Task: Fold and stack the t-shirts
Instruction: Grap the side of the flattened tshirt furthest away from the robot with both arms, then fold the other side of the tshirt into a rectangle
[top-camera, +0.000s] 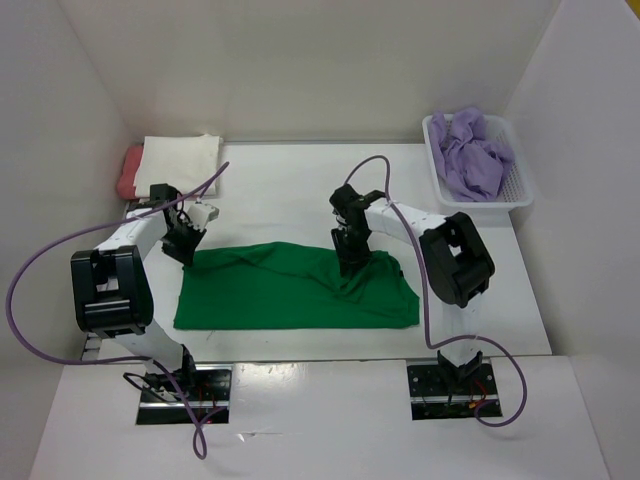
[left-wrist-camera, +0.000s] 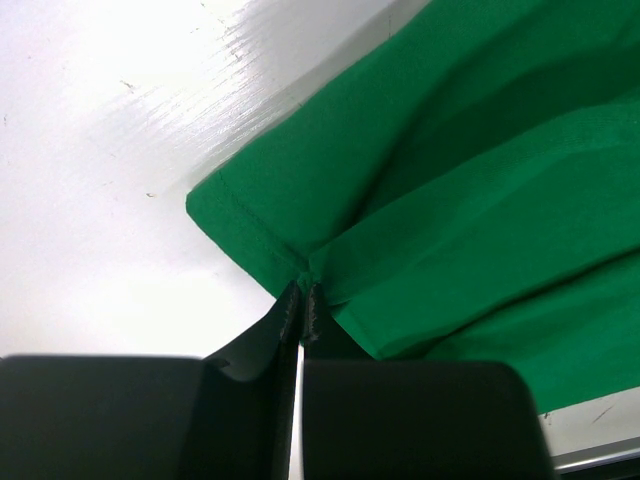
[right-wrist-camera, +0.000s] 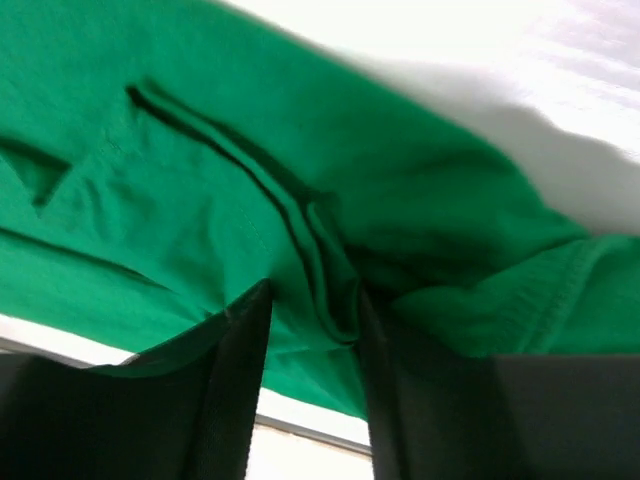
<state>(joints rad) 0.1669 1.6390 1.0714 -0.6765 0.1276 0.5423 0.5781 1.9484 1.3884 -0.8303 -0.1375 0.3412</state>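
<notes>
A bright green t-shirt (top-camera: 290, 290) lies spread across the middle of the table, bunched toward its right end. My left gripper (top-camera: 183, 250) is at its far left corner, jaws shut on the hem corner of the green cloth (left-wrist-camera: 480, 200); in the left wrist view the left gripper (left-wrist-camera: 302, 290) pinches that corner. My right gripper (top-camera: 352, 268) is down on the shirt's upper right part. In the right wrist view the right gripper (right-wrist-camera: 312, 300) stands open astride a raised ridge of the green cloth (right-wrist-camera: 200, 200). A folded cream-white t-shirt (top-camera: 182, 158) lies on a salmon-red one (top-camera: 129, 172) at the back left.
A white mesh basket (top-camera: 520, 190) at the back right holds a crumpled lavender t-shirt (top-camera: 470, 155). White walls enclose the table on three sides. Purple cables loop from both arms.
</notes>
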